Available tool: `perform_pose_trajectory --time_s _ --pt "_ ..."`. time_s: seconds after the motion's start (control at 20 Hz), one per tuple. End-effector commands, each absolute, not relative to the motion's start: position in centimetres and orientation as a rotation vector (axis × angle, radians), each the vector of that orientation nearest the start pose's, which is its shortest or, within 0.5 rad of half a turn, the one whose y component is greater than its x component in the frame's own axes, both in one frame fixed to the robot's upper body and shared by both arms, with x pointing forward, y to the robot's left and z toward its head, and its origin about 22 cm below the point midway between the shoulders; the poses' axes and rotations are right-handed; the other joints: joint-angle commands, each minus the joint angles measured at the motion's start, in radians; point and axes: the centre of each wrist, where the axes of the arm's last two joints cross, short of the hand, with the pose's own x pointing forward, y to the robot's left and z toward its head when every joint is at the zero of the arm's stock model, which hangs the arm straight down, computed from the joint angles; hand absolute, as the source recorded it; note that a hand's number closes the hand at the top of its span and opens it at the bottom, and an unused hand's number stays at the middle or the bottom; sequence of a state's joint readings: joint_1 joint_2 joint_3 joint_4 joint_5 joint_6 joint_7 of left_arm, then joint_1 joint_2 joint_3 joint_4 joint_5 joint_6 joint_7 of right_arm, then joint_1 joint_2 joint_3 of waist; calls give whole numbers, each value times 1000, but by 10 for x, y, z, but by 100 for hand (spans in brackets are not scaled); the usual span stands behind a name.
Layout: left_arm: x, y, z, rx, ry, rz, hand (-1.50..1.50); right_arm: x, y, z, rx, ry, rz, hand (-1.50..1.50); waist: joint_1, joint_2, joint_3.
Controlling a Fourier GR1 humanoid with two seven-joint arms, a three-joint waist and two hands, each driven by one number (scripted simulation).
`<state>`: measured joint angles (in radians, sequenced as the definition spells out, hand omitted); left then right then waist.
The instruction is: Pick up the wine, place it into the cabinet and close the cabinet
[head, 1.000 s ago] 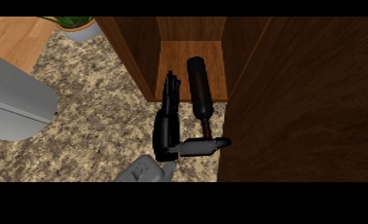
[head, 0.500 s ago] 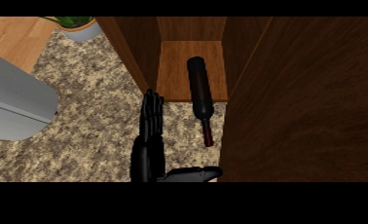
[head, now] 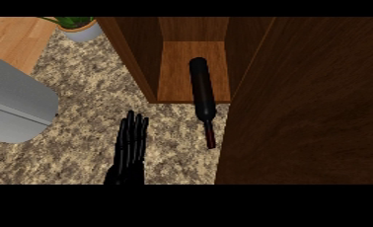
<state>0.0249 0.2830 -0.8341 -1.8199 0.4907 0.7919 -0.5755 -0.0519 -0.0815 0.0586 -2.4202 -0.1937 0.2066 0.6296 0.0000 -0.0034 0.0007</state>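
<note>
Wine (head: 203,93) half inside cabinet (head: 138,58), open door (head: 306,102) alongside.

A wine bottle (head: 203,93) lies lengthwise, its base inside the open cabinet (head: 193,48) at the counter's (head: 80,107) far edge, its neck sticking out onto the counter. A hand (head: 130,149) lies near the counter's front edge, left of the bottle. A potted plant (head: 79,26) stands at the far left corner, left of the cabinet.

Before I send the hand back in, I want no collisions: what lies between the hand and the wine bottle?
In the head view, only bare speckled counter lies between the open hand and the wine bottle; nothing stands there.
</note>
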Motion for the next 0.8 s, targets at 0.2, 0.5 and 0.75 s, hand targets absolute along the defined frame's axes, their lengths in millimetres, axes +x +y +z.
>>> perform_pose_trajectory --time_s 0.2,0.5,0.75 --pt "132 157 47 -263 -1932 133 -150 150 -215 200 360 -1826 473 150 3 2 -1" --pt "123 193 54 -241 -1940 153 -150 123 -213 190 529 -1688 474 150 0 -3 -1" --pt "123 219 64 -218 -1956 181 -150 124 -197 183 600 -1640 444 150 6 -1 -1"
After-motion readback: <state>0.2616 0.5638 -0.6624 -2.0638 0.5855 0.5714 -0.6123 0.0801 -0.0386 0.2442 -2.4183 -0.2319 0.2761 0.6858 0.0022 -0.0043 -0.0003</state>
